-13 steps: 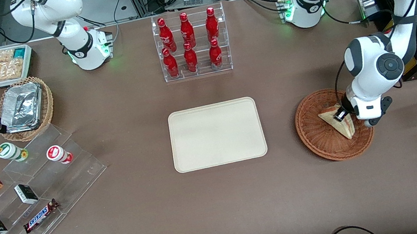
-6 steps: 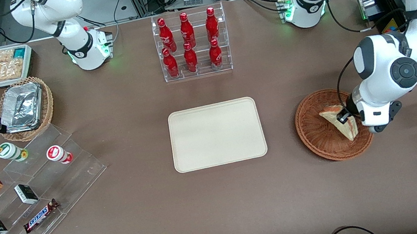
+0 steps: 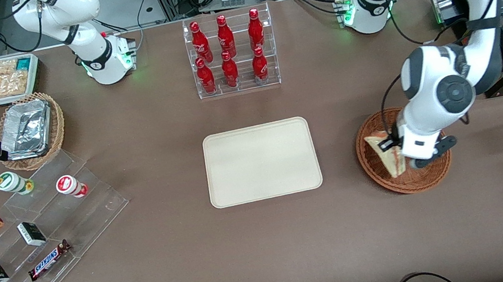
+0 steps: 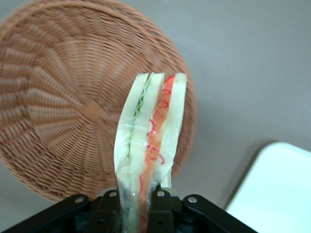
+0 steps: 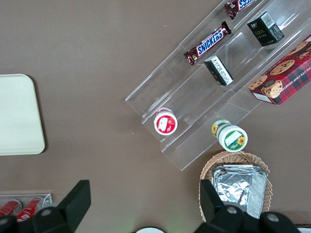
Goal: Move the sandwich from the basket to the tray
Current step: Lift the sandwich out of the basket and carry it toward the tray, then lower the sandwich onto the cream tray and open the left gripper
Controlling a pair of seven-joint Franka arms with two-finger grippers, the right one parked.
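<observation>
The small triangular wedge sandwich [image 4: 148,141] of pale bread with red and green filling is held clamped on its edge in the gripper [image 4: 138,196], above the round reddish-brown woven wicker basket [image 3: 376,161]. The carrying step seems to be in hand. Next, the sandwich is probably to be carried sideways over the bench [image 3: 268,249] toward the parked arm's end and lowered onto the flat cream-beige rectangular tray [image 3: 262,161] before release.

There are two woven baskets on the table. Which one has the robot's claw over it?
The reddish-brown basket toward the working arm's end; the gripper holds the sandwich over it. The tan basket holds foil trays.
</observation>
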